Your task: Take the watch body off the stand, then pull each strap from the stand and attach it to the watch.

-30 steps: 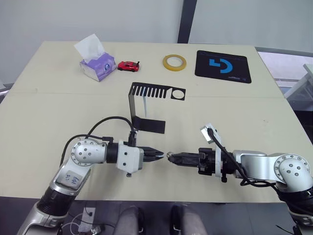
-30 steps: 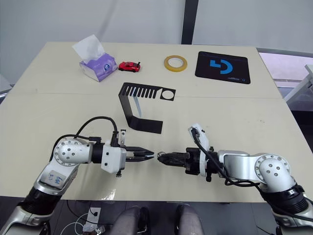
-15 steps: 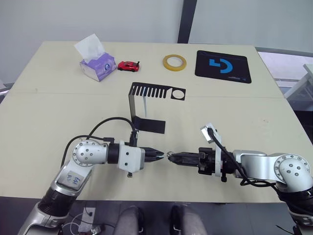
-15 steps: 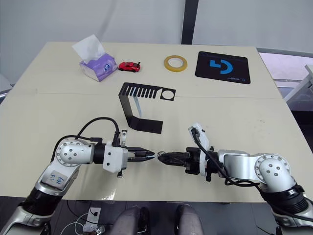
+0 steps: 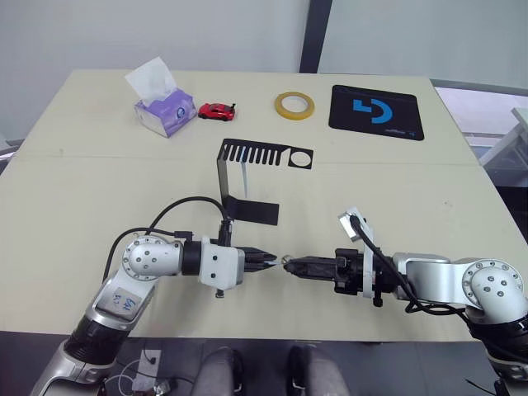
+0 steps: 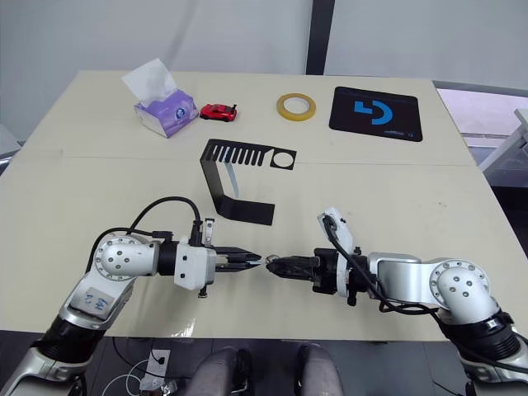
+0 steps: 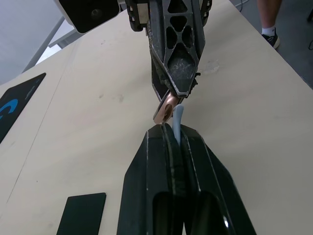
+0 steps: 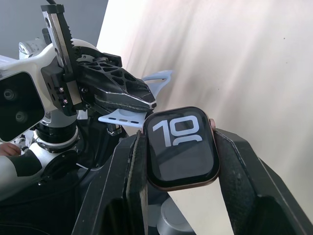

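You see the watch body (image 8: 182,148), screen reading 10, clamped upright beside a pale blue strap (image 8: 128,117); the black stand (image 5: 247,180) holds another strap (image 5: 245,176).

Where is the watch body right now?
The watch body is clamped in the right gripper, near the table's front edge, meeting the strap held by the left gripper.

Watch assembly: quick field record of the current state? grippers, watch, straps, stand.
left gripper: shut on strap, tip aimed at the watch
right gripper: shut on watch body, screen lit with white digits
gap: strap end right at the watch's edge; seated or not, cannot tell
stand: on the table beyond both grippers, watch slot vacant, one strap hanging from it
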